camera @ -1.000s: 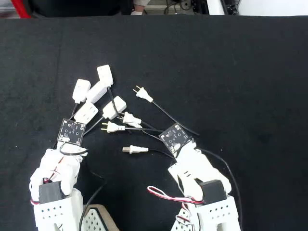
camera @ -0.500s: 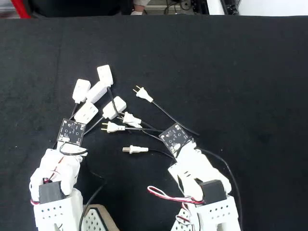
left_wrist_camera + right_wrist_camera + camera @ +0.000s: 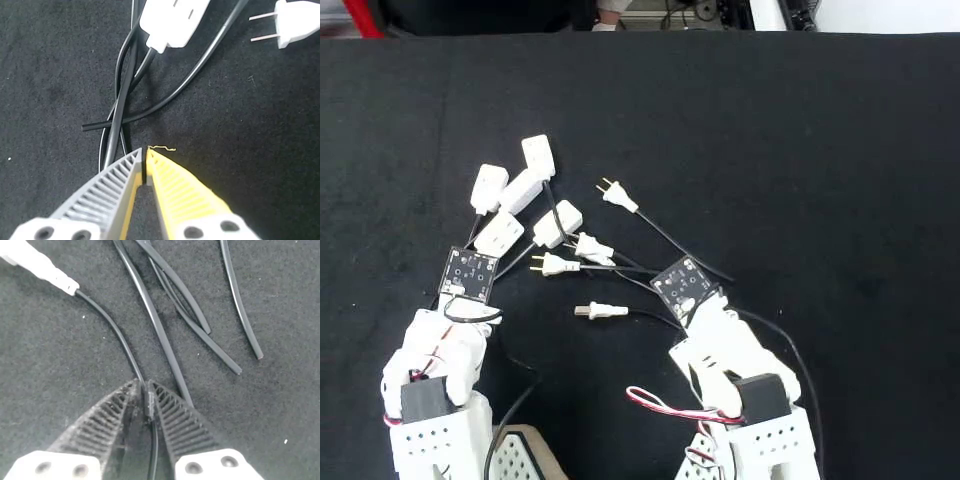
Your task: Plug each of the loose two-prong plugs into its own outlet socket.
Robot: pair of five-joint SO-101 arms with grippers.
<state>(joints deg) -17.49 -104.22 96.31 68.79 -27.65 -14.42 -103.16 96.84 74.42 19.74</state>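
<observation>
Though closed, right pincer [image 3: 145,390] over cord [image 3: 107,322]

No writing, number or sign can be read — the dark board [image 3: 470,272] may carry print, too small to tell.

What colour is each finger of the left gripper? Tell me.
The left gripper has one grey finger and one yellow; clearest in the left wrist view.

the high camera looks steeply down on the black worktop [image 3: 820,150] from above its near edge. each wrist camera sits close behind its own jaws, facing down along them at the worktop. left wrist and high views share one socket [image 3: 172,20] and a plug [image 3: 295,25].
</observation>
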